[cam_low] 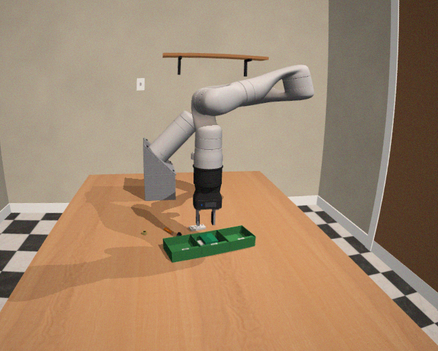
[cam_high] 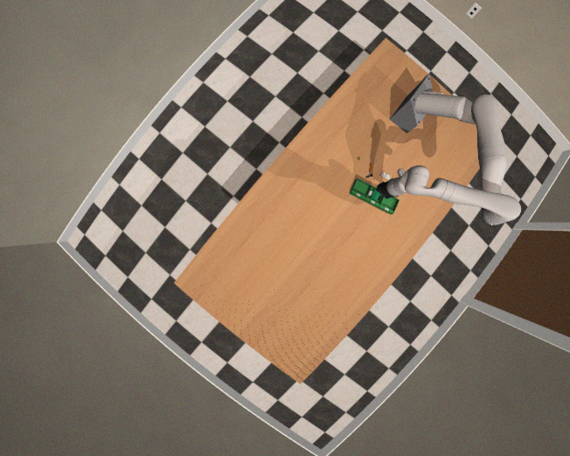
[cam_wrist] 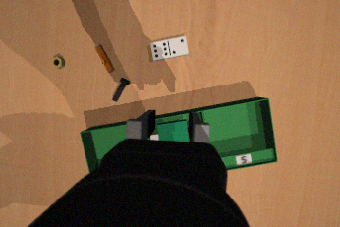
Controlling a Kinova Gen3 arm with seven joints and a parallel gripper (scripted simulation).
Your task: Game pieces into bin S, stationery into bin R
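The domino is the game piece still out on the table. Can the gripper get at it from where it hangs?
Probably yes. The domino lies flat on bare table just beyond the green bin, apart from other objects. The gripper, jaws open and empty, hangs close by.

A robot arm point(cam_low: 245, 92) made of smooth, rounded, off-white tube sections joined by bulging cylindrical joints, with thin seam lines ringing the links. Its base is bolted to a grey wedge-shaped mount point(cam_low: 156, 177) with a sloping face and small bolt heads along its flange. The last white link ends in a glossy black wrist cylinder point(cam_low: 207, 180), which narrows into a boxy black hand point(cam_low: 205, 218) with a small blue dot on its front face. Two short, flat, grey fingers with squared tips stick out from the hand, parallel and apart, with nothing between them. No cables show.
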